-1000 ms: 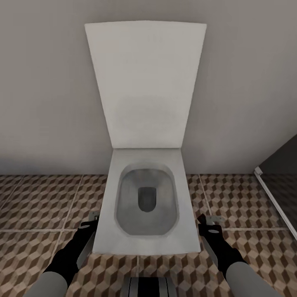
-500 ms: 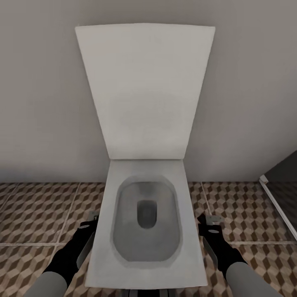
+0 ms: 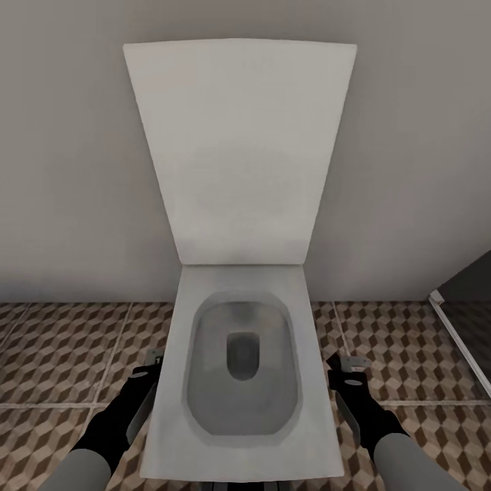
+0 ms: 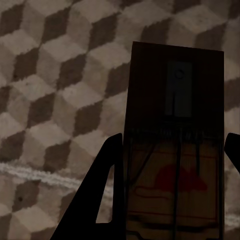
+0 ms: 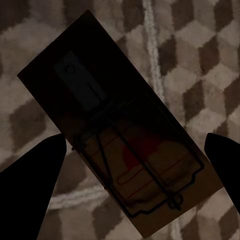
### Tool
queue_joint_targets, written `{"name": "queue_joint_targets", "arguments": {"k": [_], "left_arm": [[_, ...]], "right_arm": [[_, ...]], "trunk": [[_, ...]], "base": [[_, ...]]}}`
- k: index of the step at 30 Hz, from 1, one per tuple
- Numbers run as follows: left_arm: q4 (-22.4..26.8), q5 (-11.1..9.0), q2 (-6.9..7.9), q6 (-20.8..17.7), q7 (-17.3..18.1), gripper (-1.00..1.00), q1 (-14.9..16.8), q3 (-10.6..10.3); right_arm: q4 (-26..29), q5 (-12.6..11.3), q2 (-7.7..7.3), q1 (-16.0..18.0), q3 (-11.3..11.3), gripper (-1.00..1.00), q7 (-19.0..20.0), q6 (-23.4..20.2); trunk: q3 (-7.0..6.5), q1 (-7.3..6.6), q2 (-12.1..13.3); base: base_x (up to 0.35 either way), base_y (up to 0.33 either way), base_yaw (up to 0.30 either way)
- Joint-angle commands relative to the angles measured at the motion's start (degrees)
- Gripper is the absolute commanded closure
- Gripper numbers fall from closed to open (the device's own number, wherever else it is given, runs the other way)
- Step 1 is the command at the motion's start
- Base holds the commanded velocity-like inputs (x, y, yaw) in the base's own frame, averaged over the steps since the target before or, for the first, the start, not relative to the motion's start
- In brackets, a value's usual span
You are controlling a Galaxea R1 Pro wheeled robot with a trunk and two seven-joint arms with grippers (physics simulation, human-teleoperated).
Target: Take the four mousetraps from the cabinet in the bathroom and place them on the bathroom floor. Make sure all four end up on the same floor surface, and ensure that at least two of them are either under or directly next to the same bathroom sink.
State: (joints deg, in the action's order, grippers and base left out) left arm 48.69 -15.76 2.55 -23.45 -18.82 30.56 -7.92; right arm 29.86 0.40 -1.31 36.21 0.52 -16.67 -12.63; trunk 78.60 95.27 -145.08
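Each of my grippers holds a mousetrap over the cube-patterned bathroom floor point(image 3: 68, 354). In the left wrist view, a dark wooden mousetrap point(image 4: 175, 150) with a red mouse print sits upright between the fingers of my left gripper point(image 4: 172, 142), which is shut on it. My right gripper point(image 5: 135, 142) is shut on a second mousetrap point(image 5: 120, 125), which lies diagonally between the fingers. The head view shows my left gripper point(image 3: 153, 365) and right gripper point(image 3: 344, 368) on either side of a toilet. The cabinet and the sink are out of view.
A white toilet point(image 3: 310, 409) with its lid point(image 3: 239, 150) raised stands directly ahead against a pale wall and reaches down between my arms. A dark panel with a white bottom rail point(image 3: 464, 341) runs along the right. Tiled floor lies open on both sides.
The view has closed in on the toilet, which now looks larger and lower in the picture, so the camera moved. Both grippers hold their traps as before.
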Motion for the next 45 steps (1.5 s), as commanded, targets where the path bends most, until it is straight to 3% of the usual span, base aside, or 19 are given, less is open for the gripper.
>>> {"name": "queue_joint_targets", "arguments": {"k": [1, 13, 22, 28, 34, 40, 45], "left_arm": [[0.09, -0.50, 0.09, -0.22, -0.73, 1.00, 0.02, -0.34], [-0.01, -0.50, 0.12, -0.28, -0.71, 1.00, 0.02, -0.34], [-2.27, -0.73, 0.82, -0.13, -0.69, 1.00, 0.02, -0.34], [-7.14, -0.80, 2.39, 4.45, -0.66, 1.00, 0.02, -0.39], [-12.09, -0.81, 2.70, 8.50, -0.19, 1.00, 0.02, -0.43], [-13.66, -1.19, 2.86, 9.10, 0.21, 1.00, 0.02, -0.47], [-15.76, -1.27, 2.89, 9.22, 1.02, 1.00, 0.02, -0.44]], "right_arm": [[0.11, 0.04, 0.00, 0.00, 0.00, 1.00, -0.12, -0.38], [-0.10, 0.00, 0.05, 0.00, -0.08, 1.00, -0.12, -0.41], [-4.95, -0.06, 0.00, 0.00, 0.12, 1.00, -0.12, -0.22], [-9.44, 0.02, -0.06, 0.00, 0.09, 1.00, -0.12, 2.51], [-11.19, 0.04, -0.16, 0.00, -0.05, 1.00, -0.09, 3.51], [-11.90, -0.09, -0.31, 0.00, -0.08, 1.00, 0.50, 3.62], [-15.03, -0.07, -0.33, 0.00, -0.01, 1.00, 3.28, 3.59]], "trunk": [[0.04, -0.01, -0.02], [0.04, -0.01, -0.02], [0.04, -0.01, -0.02], [0.04, -0.01, -0.02], [0.04, -0.01, -0.02], [0.04, -0.01, -0.02], [0.04, -0.01, -0.02]], "base": [[0.000, 0.000, 0.000], [0.000, 0.000, 0.000], [0.000, 0.000, 0.000], [0.000, 0.000, 0.000], [0.000, 0.000, 0.000], [0.000, 0.000, 0.000], [0.000, 0.000, 0.000]]}}
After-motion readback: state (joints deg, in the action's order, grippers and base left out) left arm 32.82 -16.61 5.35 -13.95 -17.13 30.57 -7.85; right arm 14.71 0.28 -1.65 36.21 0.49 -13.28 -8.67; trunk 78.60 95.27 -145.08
